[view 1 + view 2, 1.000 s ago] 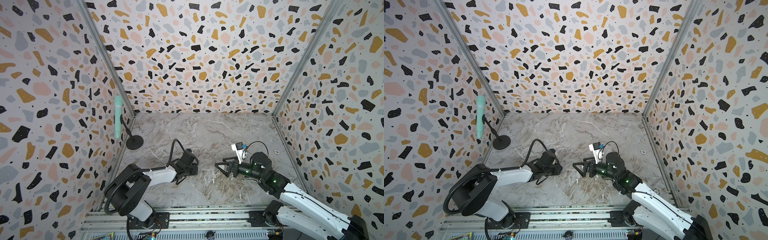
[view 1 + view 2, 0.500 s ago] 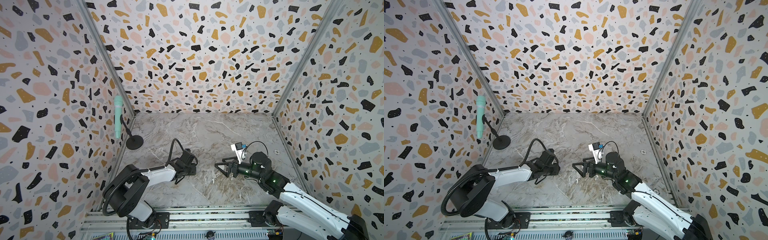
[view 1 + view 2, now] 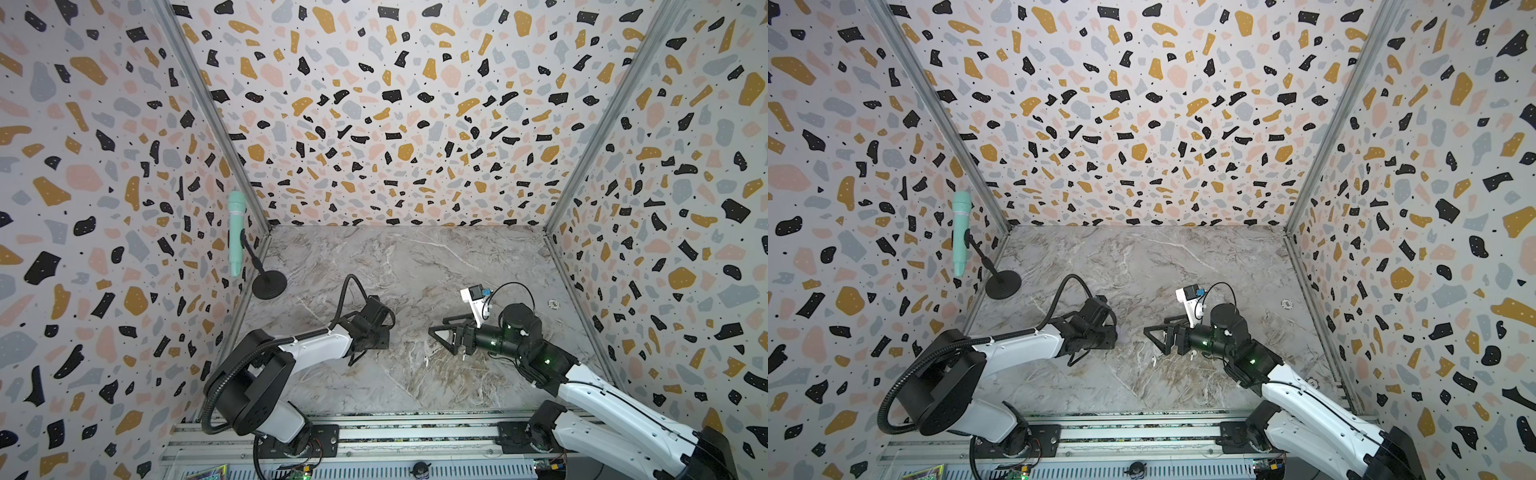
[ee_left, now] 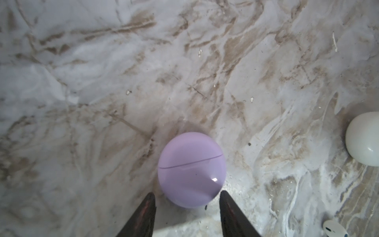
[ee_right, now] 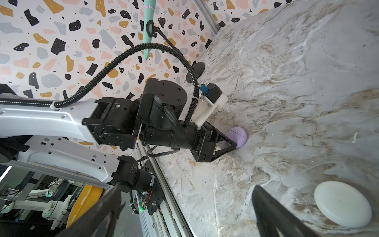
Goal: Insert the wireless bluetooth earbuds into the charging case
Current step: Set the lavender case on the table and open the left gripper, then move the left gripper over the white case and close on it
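Lower centre: left gripper (image 3: 1113, 333) tips sit at a lavender case (image 3: 1122, 333), right gripper (image 3: 1155, 338) faces it, jaws spread, with two white earbuds (image 3: 1153, 360) on the marble table (image 3: 1142, 266) just below.

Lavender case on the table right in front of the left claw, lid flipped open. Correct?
Not open: the left wrist view shows the lavender case shut, with only a thin seam line across it. The rest holds: it sits on the table right in front of the left claw.
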{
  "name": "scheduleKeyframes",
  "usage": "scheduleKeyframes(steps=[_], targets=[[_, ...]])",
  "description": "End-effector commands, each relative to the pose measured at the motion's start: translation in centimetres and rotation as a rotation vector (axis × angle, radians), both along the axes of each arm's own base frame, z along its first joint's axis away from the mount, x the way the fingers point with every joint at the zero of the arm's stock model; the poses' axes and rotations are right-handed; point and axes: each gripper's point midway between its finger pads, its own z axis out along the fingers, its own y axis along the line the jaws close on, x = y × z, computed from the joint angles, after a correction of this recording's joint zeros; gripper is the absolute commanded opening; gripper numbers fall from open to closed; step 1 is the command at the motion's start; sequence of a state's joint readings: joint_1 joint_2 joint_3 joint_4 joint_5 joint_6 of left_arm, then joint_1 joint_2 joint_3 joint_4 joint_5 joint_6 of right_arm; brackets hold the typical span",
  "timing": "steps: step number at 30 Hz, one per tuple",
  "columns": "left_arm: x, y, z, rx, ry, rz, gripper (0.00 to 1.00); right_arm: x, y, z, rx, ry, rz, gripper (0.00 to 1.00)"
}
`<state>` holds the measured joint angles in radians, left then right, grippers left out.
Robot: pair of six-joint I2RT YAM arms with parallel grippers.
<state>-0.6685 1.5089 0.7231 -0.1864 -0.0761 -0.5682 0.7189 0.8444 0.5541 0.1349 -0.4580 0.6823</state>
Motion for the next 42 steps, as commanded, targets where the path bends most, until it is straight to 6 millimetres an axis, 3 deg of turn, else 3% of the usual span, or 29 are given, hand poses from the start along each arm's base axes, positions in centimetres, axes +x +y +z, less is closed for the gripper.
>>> scheduleKeyframes(steps=[1, 4, 5, 8, 14, 15, 16, 18, 23, 28, 35, 42], targets=[[1.0, 0.3, 2.0, 0.035, -0.044, -0.010, 0.53, -0.1, 0.0, 0.8, 0.025, -0.015, 0.007, 0.99], [1.6, -0.1, 4.5, 0.022, -0.074, -0.018, 0.55, -0.1, 0.0, 0.5, 0.018, -0.005, 0.005, 0.99], [1.7, -0.3, 5.3, 0.007, -0.081, -0.022, 0.64, -0.1, 0.0, 0.4, 0.014, -0.001, 0.005, 0.99], [1.8, -0.2, 8.2, -0.010, -0.120, -0.021, 0.66, 0.0, -0.4, -0.1, -0.011, 0.014, -0.014, 0.99], [2.0, 0.2, 14.5, -0.067, -0.248, -0.008, 0.82, 1.4, -3.0, -1.7, -0.134, 0.039, -0.155, 0.99], [2.0, 0.2, 15.3, -0.097, -0.274, 0.004, 0.87, 1.7, -3.6, -2.3, -0.167, 0.061, -0.173, 0.99], [2.0, 0.1, 16.1, -0.137, -0.298, 0.022, 1.00, 2.0, -4.1, -3.0, -0.205, 0.079, -0.184, 0.99], [1.6, -0.6, 16.8, -0.205, -0.328, 0.034, 1.00, 2.8, -5.4, -3.8, -0.279, 0.117, -0.218, 0.99], [0.2, -3.5, 15.8, -0.349, -0.315, 0.128, 1.00, 4.9, -9.1, -6.1, -0.394, 0.200, -0.345, 0.99], [-0.4, -6.1, 14.0, -0.404, -0.229, 0.215, 1.00, 5.9, -10.0, -7.8, -0.479, 0.246, -0.373, 0.99], [-1.3, -12.9, 11.3, -0.308, -0.113, 0.253, 1.00, 7.8, -12.6, -4.4, -0.462, 0.185, -0.509, 0.99], [-0.6, -16.5, 9.1, -0.149, -0.029, 0.291, 1.00, 7.9, -14.4, -1.5, -0.450, 0.139, -0.586, 0.99]])
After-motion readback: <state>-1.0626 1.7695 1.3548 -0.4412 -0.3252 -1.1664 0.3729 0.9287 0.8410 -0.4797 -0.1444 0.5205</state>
